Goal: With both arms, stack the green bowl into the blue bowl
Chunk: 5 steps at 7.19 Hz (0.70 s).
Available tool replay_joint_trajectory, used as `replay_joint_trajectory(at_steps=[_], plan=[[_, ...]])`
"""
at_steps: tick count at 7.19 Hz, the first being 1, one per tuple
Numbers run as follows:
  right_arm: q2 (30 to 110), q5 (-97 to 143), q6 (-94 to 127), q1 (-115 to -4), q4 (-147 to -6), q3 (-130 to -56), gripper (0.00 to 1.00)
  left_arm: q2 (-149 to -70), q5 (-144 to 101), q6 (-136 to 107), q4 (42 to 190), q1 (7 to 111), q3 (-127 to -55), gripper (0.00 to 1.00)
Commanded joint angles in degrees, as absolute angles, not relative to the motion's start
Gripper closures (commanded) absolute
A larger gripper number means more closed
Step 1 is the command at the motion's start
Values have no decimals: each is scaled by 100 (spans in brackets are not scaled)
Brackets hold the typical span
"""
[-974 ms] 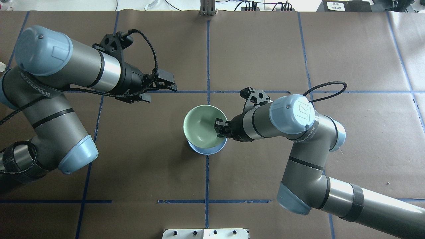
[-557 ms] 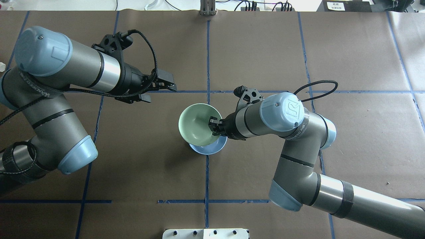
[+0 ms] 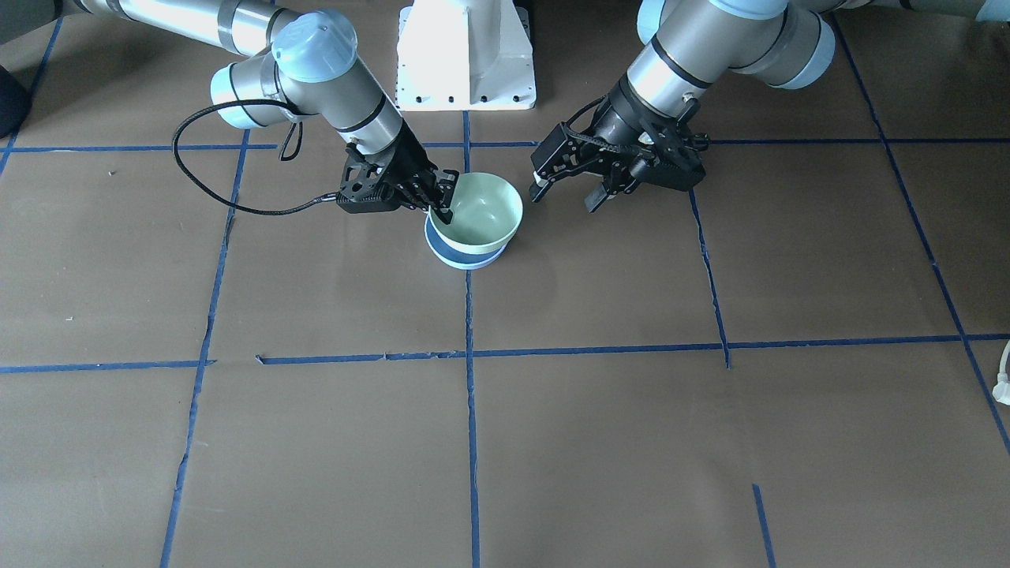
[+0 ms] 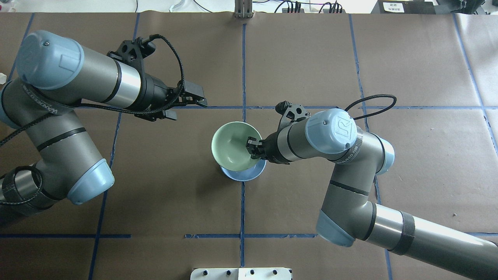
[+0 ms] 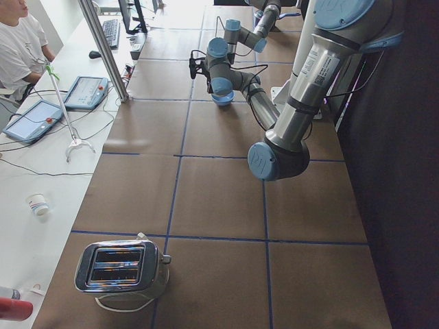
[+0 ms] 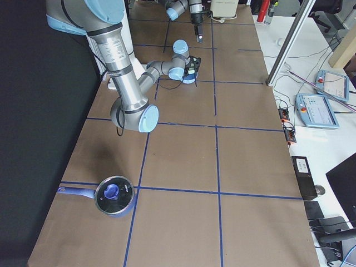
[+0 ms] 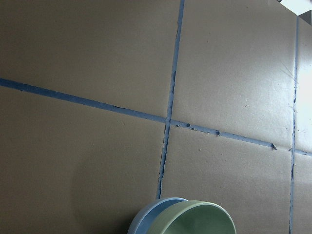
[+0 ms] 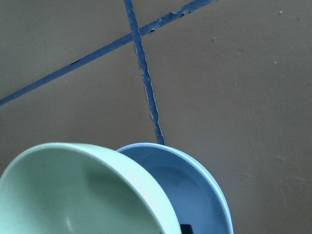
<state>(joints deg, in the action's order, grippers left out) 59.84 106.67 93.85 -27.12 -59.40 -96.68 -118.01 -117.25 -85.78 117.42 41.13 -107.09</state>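
The green bowl [image 4: 232, 147] is tilted and rests partly inside the blue bowl [image 4: 244, 175], which sits on the table's middle line. My right gripper [image 4: 252, 149] is shut on the green bowl's right rim, one finger inside the bowl. In the front view the green bowl [image 3: 483, 207] leans over the blue bowl [image 3: 460, 252], with the right gripper [image 3: 439, 207] on its rim. My left gripper [image 4: 186, 109] is open and empty, raised to the bowls' far left; it also shows in the front view [image 3: 565, 199]. The right wrist view shows the green bowl [image 8: 73, 190] overlapping the blue bowl [image 8: 195, 190].
The white pedestal base [image 3: 465, 55] stands in front of the bowls. A toaster [image 5: 120, 267] sits at the table's left end and a lidded saucepan [image 6: 114, 194] at its right end. An operator [image 5: 17, 41] sits at a side desk. Blue tape lines cross the brown table.
My right gripper has carried the green bowl a little to the left over the blue bowl, then eased slightly back. The left arm has not moved.
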Motion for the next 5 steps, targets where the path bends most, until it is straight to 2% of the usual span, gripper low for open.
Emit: replay_joint_trajectory(at_steps=[1, 3, 5], plan=[[6212, 10662, 9325, -2655, -5915, -9694, 1, -11795, -11725, -8587, 11742, 4113, -10705, 4], [6528, 10749, 9351, -2768, -5968, -10132, 0, -11760, -11716, -8587, 11742, 4113, -10740, 4], [7535, 11351, 9308, -3362, -5924, -10799, 0, -11760, -11725, -8570, 11733, 4131, -10766, 4]])
